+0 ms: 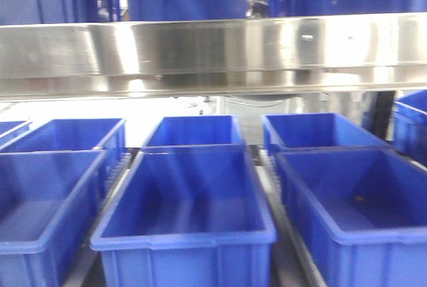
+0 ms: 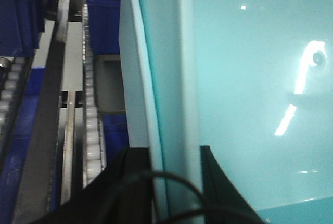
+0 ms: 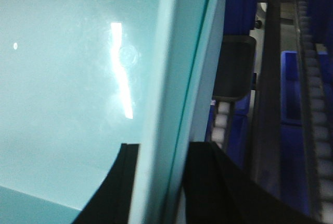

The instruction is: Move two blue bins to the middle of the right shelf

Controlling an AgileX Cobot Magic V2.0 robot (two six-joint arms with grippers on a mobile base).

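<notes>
Blue bin (image 2: pixel 250 78) pinched at its 9 and 3 o'clock walls by left gripper (image 2: pixel 165 153) and right gripper (image 3: pixel 164 148) jaws, nothing shelved yet imo.

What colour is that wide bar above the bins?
Shiny silver; the stainless-steel shelf beam shows best in the front view.

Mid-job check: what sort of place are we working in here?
Probably a warehouse or factory storage area with flow racks: rows of open blue bins, a stainless steel shelf beam above them, and roller tracks running beside the held bin.
</notes>
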